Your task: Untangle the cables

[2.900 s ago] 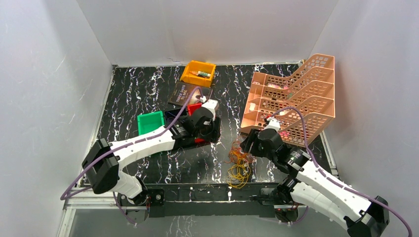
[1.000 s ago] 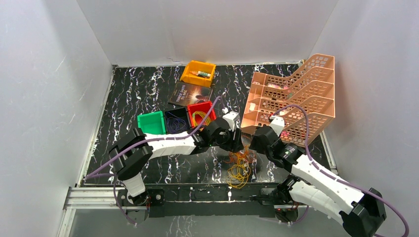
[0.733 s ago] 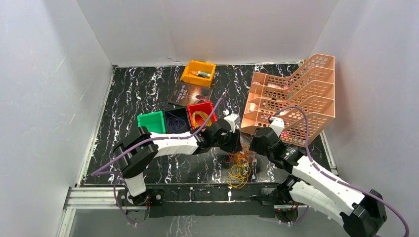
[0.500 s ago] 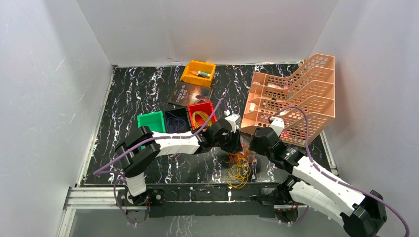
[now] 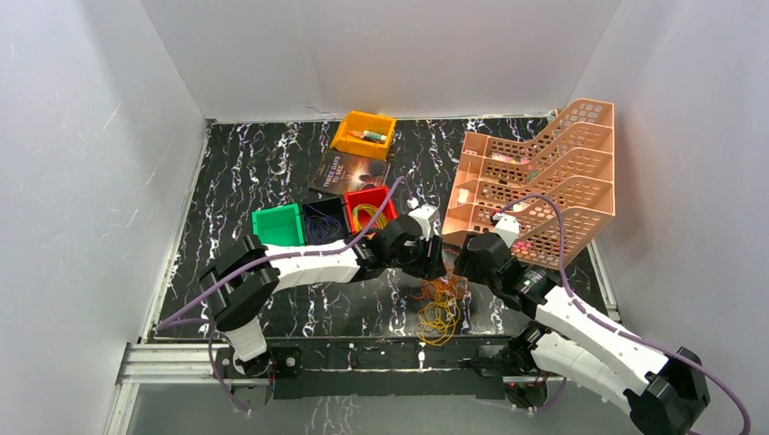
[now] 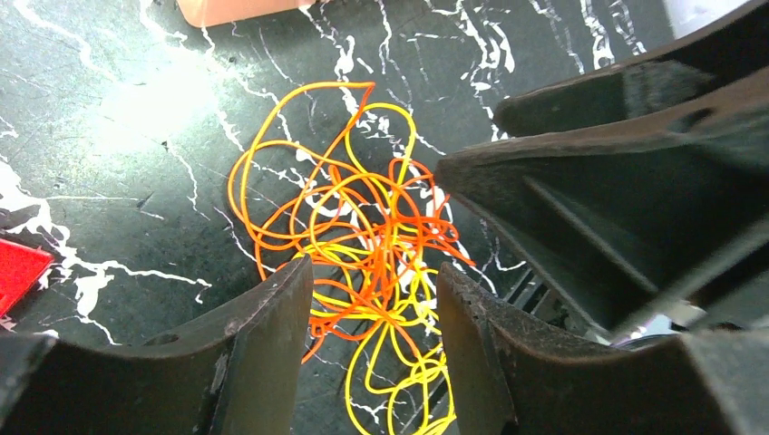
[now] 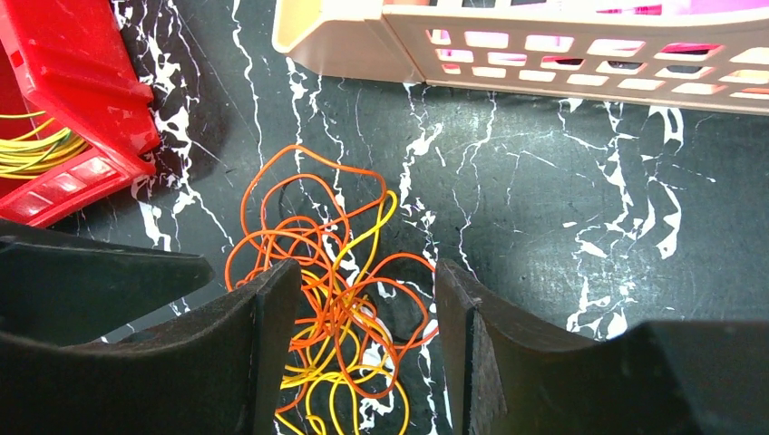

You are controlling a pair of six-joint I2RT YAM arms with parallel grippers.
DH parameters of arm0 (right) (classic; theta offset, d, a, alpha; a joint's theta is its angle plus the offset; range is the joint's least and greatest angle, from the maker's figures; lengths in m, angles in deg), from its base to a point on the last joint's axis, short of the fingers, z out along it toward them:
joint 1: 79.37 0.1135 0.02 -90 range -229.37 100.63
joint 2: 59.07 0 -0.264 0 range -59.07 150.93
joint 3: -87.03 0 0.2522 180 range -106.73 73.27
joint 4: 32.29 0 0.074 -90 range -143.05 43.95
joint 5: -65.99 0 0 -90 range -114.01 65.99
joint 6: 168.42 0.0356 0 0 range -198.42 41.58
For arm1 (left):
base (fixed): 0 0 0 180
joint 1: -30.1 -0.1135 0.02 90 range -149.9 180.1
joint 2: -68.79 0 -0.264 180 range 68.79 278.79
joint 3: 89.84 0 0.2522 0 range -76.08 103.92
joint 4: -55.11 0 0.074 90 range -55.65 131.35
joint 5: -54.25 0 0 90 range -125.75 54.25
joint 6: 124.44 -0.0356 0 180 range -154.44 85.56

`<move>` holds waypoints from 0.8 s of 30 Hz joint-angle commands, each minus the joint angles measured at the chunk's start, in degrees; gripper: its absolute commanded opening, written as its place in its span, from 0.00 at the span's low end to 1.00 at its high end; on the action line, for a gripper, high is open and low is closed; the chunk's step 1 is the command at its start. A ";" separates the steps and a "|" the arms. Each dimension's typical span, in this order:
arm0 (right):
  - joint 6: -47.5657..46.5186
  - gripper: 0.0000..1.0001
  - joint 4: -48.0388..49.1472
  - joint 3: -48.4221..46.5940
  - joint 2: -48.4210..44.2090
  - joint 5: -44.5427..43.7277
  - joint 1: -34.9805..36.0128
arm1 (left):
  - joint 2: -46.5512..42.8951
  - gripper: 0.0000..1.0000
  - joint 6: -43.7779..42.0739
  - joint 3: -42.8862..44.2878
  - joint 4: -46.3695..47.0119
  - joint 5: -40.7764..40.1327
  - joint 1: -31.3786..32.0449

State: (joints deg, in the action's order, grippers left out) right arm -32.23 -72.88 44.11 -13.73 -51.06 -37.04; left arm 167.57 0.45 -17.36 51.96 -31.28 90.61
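Left wrist: cables [image 6: 361, 237] beneath left pincer [image 6: 374, 276]

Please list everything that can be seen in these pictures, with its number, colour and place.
tangle of thin wire loops: one bunch, orange and yellow, front middle of the table
red plastic bin: one, red, left of the tangle, holding yellow wire loops
dark plastic bin: one, dark blue, beside the red bin, holding blue-purple wire loops
green plastic bin: one, green, left end of that row
orange plastic bin: one, orange, at the back
dark-covered book: one, behind the red bin
pink tiered plastic rack: one, pink, right side
black marbled table: one
left claw: one, black, open, over the tangle
right claw: one, black, open, over the tangle
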 commanded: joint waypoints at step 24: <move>-1.06 0.65 2.04 -0.01 -0.87 -0.55 -0.29 | 3.51 0.28 0.27 3.18 0.98 1.28 0.66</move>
State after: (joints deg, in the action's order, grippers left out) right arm -32.55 -71.61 44.15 -13.71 -50.44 -37.04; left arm 172.27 1.30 -15.72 51.92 -30.56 91.03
